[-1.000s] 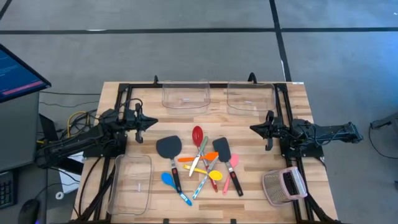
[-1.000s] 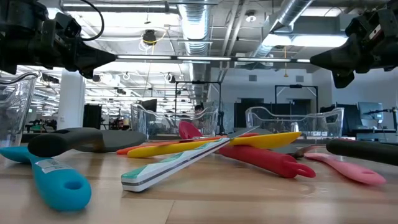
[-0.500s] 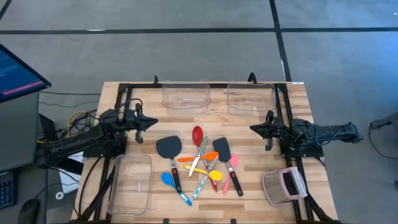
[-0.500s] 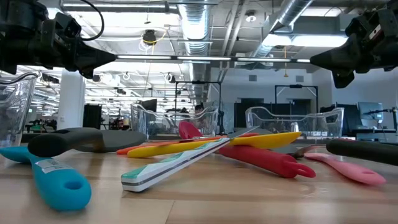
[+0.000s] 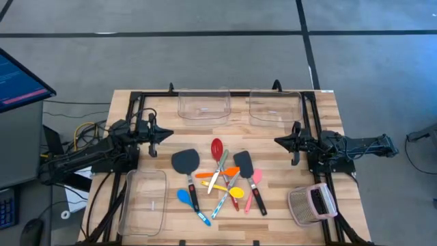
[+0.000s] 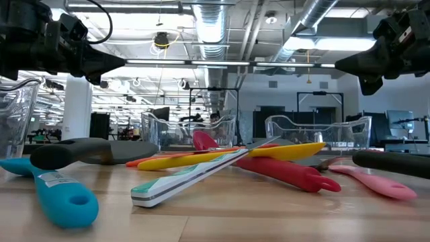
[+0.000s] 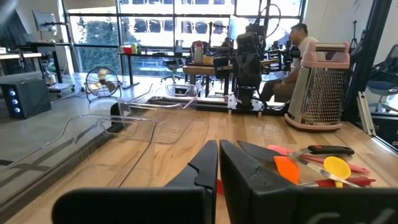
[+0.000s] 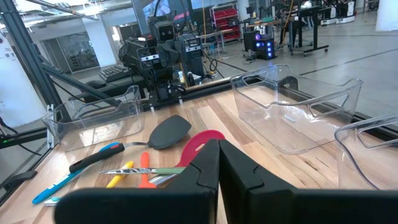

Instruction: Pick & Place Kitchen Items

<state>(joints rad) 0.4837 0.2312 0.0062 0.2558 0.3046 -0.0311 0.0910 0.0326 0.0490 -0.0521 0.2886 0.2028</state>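
Several small utensils lie in a loose pile (image 5: 220,179) on the wooden table's middle: two black turners (image 5: 186,162) (image 5: 244,164), a red slotted spoon (image 5: 217,147), a blue spatula (image 5: 185,197), a pink spatula (image 5: 257,181), orange and yellow spoons (image 5: 235,192) and pale cutlery. My left gripper (image 5: 168,134) hovers shut at the table's left, above and apart from the pile. My right gripper (image 5: 278,141) hovers shut at the right, also apart. Both touch nothing.
Two clear plastic bins (image 5: 203,104) (image 5: 274,106) stand at the table's far edge, a third (image 5: 145,200) at the near left. A grey mesh grater with a pink part (image 5: 312,203) stands at the near right. A person sits in the room beyond (image 7: 301,42).
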